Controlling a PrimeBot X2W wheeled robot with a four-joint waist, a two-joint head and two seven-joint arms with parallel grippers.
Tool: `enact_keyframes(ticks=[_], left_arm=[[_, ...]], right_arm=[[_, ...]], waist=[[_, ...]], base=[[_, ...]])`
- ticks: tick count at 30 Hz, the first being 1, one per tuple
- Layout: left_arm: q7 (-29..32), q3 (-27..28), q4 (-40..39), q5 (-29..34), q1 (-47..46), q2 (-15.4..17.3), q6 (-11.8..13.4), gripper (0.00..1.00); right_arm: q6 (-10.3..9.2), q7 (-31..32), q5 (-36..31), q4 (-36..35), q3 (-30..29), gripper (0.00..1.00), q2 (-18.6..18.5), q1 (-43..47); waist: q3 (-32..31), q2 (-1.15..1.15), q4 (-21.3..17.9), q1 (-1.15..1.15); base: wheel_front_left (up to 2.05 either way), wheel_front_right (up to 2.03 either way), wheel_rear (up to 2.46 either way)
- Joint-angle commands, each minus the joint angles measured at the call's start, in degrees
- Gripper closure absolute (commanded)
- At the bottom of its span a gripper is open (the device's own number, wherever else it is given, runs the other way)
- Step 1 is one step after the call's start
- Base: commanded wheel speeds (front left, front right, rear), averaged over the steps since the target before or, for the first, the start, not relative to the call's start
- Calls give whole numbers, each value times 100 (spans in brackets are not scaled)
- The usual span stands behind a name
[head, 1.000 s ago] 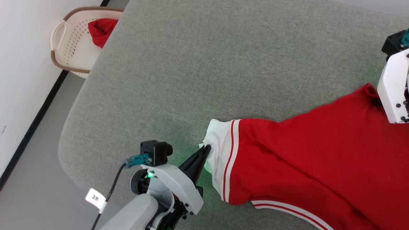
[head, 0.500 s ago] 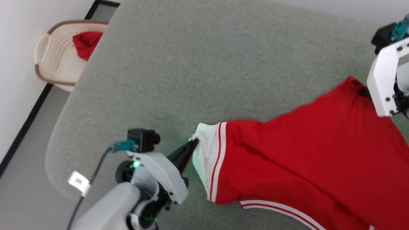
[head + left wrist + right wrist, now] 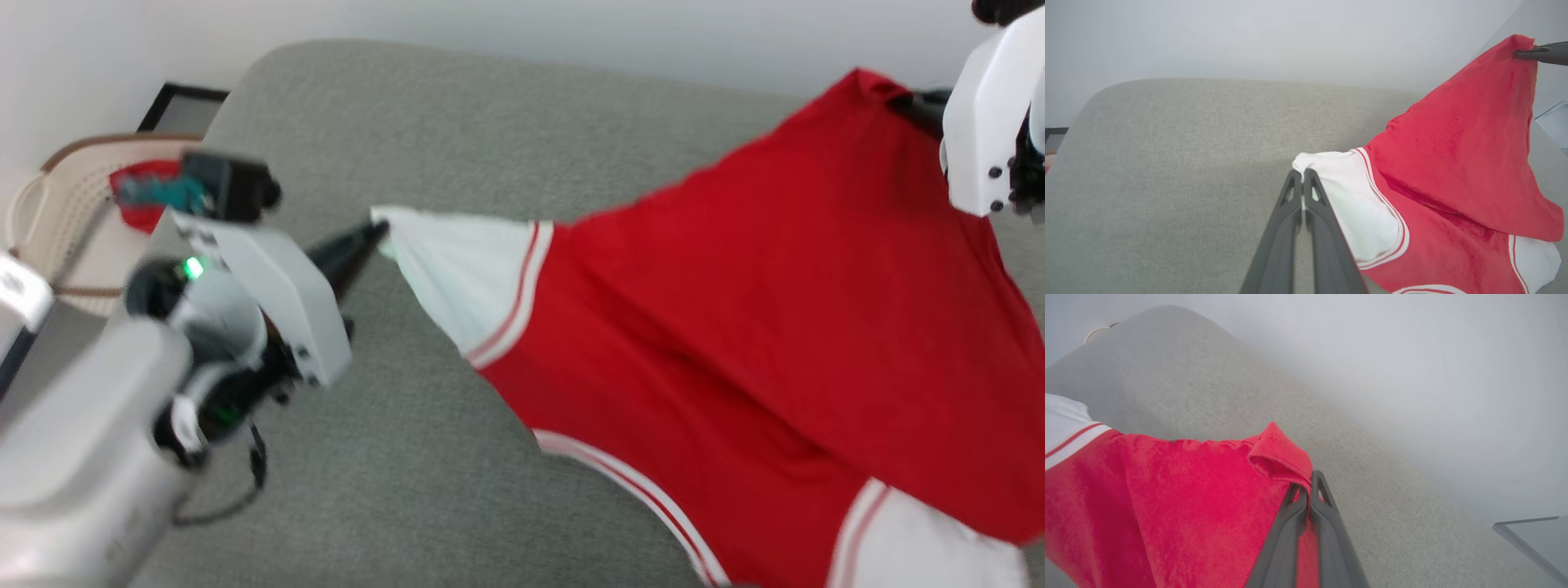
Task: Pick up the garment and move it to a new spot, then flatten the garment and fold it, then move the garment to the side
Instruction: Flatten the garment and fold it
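Grey upholstered surface (image 3: 457, 122) with rounded corners, spanning most of the head view; a pale wall stands behind it. The garment (image 3: 735, 310), red with white sleeves edged in thin red-and-white stripes, hangs spread above this surface, stretched between the 2 grippers. Its upper edge runs taut from the left-held sleeve (image 3: 457, 269) up to the right-held red corner. The red body sags below that line, and a 2nd white sleeve (image 3: 922, 539) droops at the lower right. Whether the lowest folds touch the surface cannot be told.

Left gripper (image 3: 371, 235): fingers clenched on the tip of the white sleeve. In the left wrist view the 2 dark fingers meet, with white cloth pinched at their ends (image 3: 1302, 175).

Right gripper (image 3: 918, 106): fingers clamped on a folded red corner of the garment, at the top right of the head view. The right wrist view shows the cloth bunched over the closed fingertips (image 3: 1310, 477), and the left wrist view shows this corner raised against the wall.

Cream perforated basket (image 3: 49, 212), beside the far left corner of the surface, partly hidden by the left wrist. A plain red cloth (image 3: 143, 219) lies inside it
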Motion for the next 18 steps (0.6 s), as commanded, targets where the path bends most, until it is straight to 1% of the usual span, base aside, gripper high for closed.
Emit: enact_keyframes(ticks=[1, 4, 9, 14, 18], left_arm=[[90, 42, 33, -37, -186, 45, -41, 100], [380, 115, 241, -66, -717, 93, -141, 100], [776, 68, 871, 184, -1705, 63, -303, 100], [965, 9, 1637, 377, -2597, -157, -455, 100], [929, -56, 2261, 580, -3223, -384, -583, 100]], right_arm=[[-7, -127, -54, 13, -1, 100, 9, -84], [-7, -480, -147, 133, -25, 100, 69, -187], [-7, -1024, -354, 564, -193, 100, 274, -447], [-7, -1480, -747, 1156, -355, 100, 619, -754], [-7, -1953, -1080, 1627, -541, 100, 926, -1027]], waist=[[-277, 0, -286, 0], [-398, 0, -441, 0], [-563, 0, -721, 0], [-706, 0, -983, 0], [-807, 0, -1154, 0]], base=[[0, 0, 0], [0, 0, 0], [0, 0, 0], [0, 0, 0], [0, 0, 0]])
